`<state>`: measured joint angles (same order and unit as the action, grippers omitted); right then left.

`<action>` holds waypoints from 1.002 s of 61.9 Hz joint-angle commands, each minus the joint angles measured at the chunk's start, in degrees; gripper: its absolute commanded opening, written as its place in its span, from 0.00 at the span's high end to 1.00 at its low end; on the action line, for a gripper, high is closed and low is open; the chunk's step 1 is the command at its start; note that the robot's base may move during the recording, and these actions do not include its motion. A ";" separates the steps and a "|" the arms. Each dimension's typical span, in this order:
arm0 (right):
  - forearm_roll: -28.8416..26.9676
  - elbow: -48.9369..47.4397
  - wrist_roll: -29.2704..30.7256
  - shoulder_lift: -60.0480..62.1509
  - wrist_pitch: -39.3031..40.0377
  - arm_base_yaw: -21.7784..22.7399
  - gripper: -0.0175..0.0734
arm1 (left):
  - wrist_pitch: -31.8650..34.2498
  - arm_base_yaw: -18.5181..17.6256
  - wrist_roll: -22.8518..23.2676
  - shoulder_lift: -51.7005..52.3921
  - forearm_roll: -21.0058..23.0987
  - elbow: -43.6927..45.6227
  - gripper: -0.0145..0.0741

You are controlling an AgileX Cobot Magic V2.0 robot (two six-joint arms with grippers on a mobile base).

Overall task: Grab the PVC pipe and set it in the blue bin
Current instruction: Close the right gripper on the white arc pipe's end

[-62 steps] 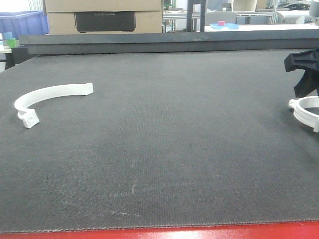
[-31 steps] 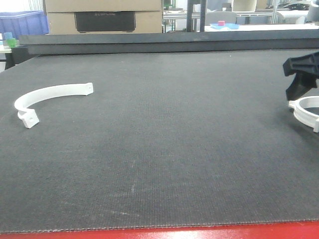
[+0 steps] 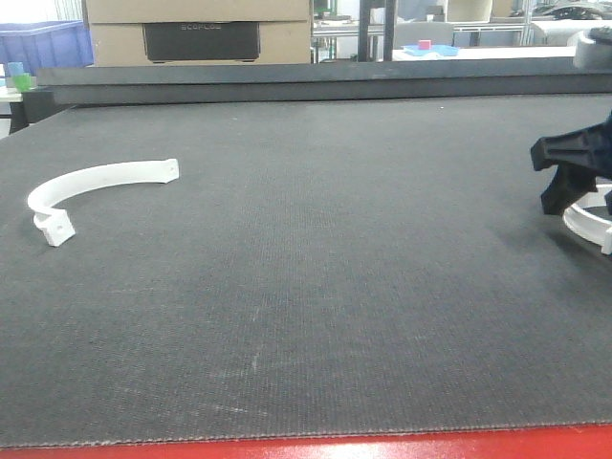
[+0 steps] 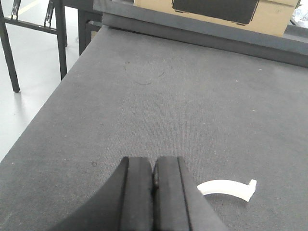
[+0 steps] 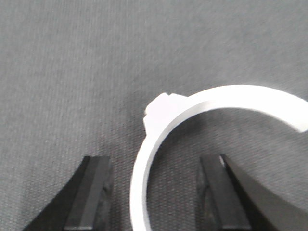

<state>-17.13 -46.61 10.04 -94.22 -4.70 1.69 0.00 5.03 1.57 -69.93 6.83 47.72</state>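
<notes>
Front: black right gripper [image 3: 572, 175] and white PVC ring piece [image 3: 591, 229] under it, both cut off at the frame edge. Blue plastic bin [image 3: 43, 43] in bkgd, contents not visible. White curved PVC arc [image 3: 96, 176] far left on dark grey tabletop [image 3: 316, 287].
L wrist: left gripper [image 4: 153, 192] pads pressed together, empty.
R wrist: blurry; right gripper [image 5: 154, 192] wide apart, straddling ring band [image 5: 192, 110], no contact.

Mat [image 3: 316, 277] open across centre and front. Obstacles: white curved clamp [image 3: 96, 176] at left, white ring [image 3: 585, 226] at right edge, raised ledge [image 3: 287, 84] along back.

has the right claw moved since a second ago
Yes. In the front view the right claw has dropped and shifted left, now overlapping the white PVC piece at the right edge, which stayed put.
</notes>
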 commanded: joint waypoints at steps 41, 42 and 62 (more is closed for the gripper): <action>0.40 -0.87 0.53 -0.56 3.27 -0.19 0.75 | 1.08 -0.12 0.05 0.04 -0.94 0.41 0.96; 0.40 -0.87 0.53 -0.56 3.27 -0.19 0.75 | 1.08 -0.12 0.05 0.04 -0.94 0.41 0.96; 0.54 -0.87 0.53 -2.20 3.65 -0.19 0.75 | 1.08 -0.12 0.05 0.04 -0.94 0.41 0.96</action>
<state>-17.13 -47.21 10.04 -96.05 -2.08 1.47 0.00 5.03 1.57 -69.93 6.17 47.72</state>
